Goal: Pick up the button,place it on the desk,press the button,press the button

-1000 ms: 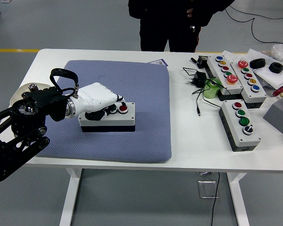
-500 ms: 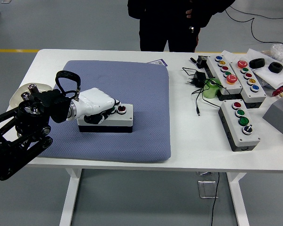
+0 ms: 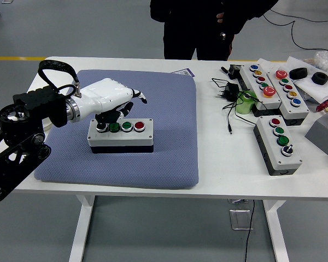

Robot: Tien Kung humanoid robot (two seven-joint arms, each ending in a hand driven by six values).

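Step in hand: pressing. The white five-fingered left hand (image 3: 110, 102) hangs over the left end of the grey and black rectangular button box (image 3: 120, 134), which lies flat on the blue-grey padded mat (image 3: 169, 147).
Fingers: loosely curled and pointing right, grasping nothing. One fingertip seems to reach the leftmost button, but I cannot tell if it really touches.
Task's thing: the box is a little left of the mat's middle, its long side parallel to the near table edge. It carries four round buttons in a row: a dark one at the left, then two green, then one red.
How to do it well: in my judgement the finger should come straight down on one cap only, because the neighbouring buttons stand just beside it. The mat looks soft, so the box may tilt or sink under a push near its end; a slow, centred push is safer.
Right hand: not in view.
Surface: white table (image 3: 218, 174), the mat covering its left part. On the right side are three more button boxes (image 3: 279, 143), black cables and small parts, well apart from the work.
Room: grey floor with a yellow line; a person in dark clothing (image 3: 199, 27) stands at the far side, hands not on the table.
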